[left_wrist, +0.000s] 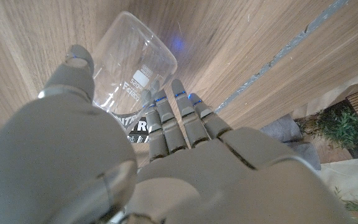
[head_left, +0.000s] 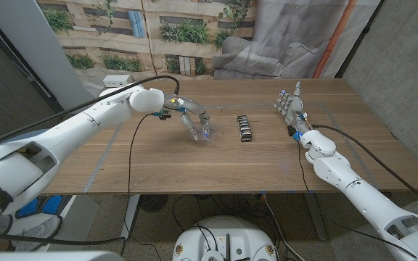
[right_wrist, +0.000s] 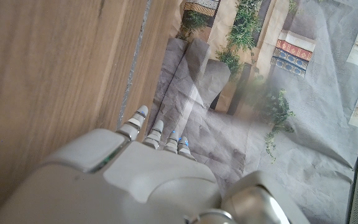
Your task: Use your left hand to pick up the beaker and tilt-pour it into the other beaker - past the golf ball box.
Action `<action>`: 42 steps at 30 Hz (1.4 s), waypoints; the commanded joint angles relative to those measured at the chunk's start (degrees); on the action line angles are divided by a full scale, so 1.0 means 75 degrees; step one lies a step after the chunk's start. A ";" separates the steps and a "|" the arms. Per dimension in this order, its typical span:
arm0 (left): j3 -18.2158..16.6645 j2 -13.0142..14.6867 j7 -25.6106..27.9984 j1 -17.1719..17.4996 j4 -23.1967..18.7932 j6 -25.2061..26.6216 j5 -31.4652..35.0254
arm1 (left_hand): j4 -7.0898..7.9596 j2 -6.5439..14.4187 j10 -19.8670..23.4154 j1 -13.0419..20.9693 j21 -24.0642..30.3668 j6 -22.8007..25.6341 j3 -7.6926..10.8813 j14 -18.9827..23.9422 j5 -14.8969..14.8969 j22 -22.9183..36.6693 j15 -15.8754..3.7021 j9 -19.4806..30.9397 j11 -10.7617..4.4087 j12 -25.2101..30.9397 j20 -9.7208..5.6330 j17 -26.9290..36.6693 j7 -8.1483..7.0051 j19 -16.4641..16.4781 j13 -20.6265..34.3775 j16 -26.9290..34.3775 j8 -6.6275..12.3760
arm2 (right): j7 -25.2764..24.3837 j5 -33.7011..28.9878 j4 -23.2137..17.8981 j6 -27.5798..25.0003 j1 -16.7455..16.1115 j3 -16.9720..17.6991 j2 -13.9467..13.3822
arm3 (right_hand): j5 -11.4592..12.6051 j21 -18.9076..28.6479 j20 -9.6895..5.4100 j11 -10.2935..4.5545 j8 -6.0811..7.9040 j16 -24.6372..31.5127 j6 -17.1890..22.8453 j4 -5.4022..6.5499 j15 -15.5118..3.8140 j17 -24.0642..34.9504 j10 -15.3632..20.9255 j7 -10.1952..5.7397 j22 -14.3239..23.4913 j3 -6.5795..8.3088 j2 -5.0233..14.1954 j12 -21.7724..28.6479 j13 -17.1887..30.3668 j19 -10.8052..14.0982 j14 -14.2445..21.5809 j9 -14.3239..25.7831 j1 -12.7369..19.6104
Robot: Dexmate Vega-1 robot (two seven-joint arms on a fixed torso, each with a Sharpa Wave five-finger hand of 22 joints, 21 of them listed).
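Nearest the head camera, the left arm (head_left: 64,134) enters from the lower left corner and reaches across the wooden table (head_left: 158,163). Its left hand (head_left: 191,117) closes around a clear glass beaker (head_left: 203,131) left of the table's centre; in the left wrist view the fingers (left_wrist: 166,121) wrap one side of the beaker (left_wrist: 132,68) and the thumb (left_wrist: 73,78) presses the other. The beaker appears tilted, its mouth pointing away from the palm; whether its base touches the wood cannot be told. Just right of it, apart from the hand, lies a small dark box with pale shapes in a row, the golf ball box (head_left: 245,128). Further right, the right hand (head_left: 291,109) stands near the table's right side with fingers straight, slightly spread and holding nothing; the right wrist view shows its fingertips (right_wrist: 157,130) extended beside the table edge. The right arm (head_left: 354,185) runs back toward the lower right corner.
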 commanded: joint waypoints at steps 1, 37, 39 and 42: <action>-0.0158 -0.0014 0.0409 0.0102 -0.0037 -0.0129 -0.0130 | 0.0026 0.1225 0.0916 0.1110 0.0017 0.0368 0.0051 0.0068 0.0031 0.0037 -0.1269 0.0080 -0.0871 0.0068 -0.0394 0.0006 -0.0189 0.0087 0.0034 -0.0027 0.0659 | 0.0004 0.0000 0.0006 0.0001 0.0004 0.0000 0.0002 | 0.0042 0.0051 0.0040 -0.0015 0.0038 0.0020 -0.0062 0.0008 -0.0147 0.0012 -0.0031 -0.0004 0.0034 -0.0045 0.0687 0.0047 0.0040 -0.0024 -0.0044 0.0012 0.0019; -0.1417 0.0528 0.1905 0.1943 -0.0450 0.0643 -0.2371 | 0.0090 0.1254 0.0957 0.0828 0.0150 0.0419 -0.0049 0.0113 0.0010 0.0074 -0.1248 0.0050 -0.0878 -0.0045 -0.0397 0.0007 -0.0242 0.0478 0.0106 -0.0099 0.0714 | 0.0007 0.0001 0.0011 0.0005 0.0005 0.0000 0.0003 | 0.0043 0.0052 0.0036 -0.0010 0.0043 0.0024 -0.0050 0.0008 -0.0153 0.0012 -0.0031 -0.0014 0.0034 -0.0043 0.0688 0.0047 0.0040 -0.0021 -0.0034 0.0012 0.0020; -0.1485 0.0528 0.2044 0.2056 -0.0423 0.0581 -0.2498 | 0.0092 0.1251 0.0978 0.0810 0.0155 0.0425 -0.0049 0.0113 0.0009 0.0075 -0.1242 0.0049 -0.0878 -0.0042 -0.0388 0.0001 -0.0243 0.0493 0.0109 -0.0110 0.0717 | 0.0006 0.0000 0.0010 0.0005 0.0004 0.0000 0.0003 | 0.0043 0.0048 0.0045 -0.0004 0.0045 0.0024 -0.0046 0.0008 -0.0153 0.0012 -0.0032 -0.0014 0.0034 -0.0043 0.0688 0.0047 0.0039 -0.0032 -0.0034 0.0012 0.0020; -0.1579 0.0528 0.2268 0.2241 -0.0402 0.0506 -0.2647 | 0.0094 0.1219 0.1032 0.0754 0.0155 0.0450 -0.0057 0.0065 0.0004 0.0078 -0.1225 0.0046 -0.0881 -0.0038 -0.0392 -0.0024 -0.0256 0.0502 0.0113 -0.0166 0.0730 | 0.0005 0.0001 0.0007 0.0004 0.0003 0.0000 0.0002 | 0.0043 0.0049 0.0043 -0.0007 0.0043 0.0025 -0.0050 0.0008 -0.0143 0.0012 -0.0025 -0.0013 0.0034 -0.0044 0.0687 0.0049 0.0039 -0.0029 -0.0030 0.0012 0.0019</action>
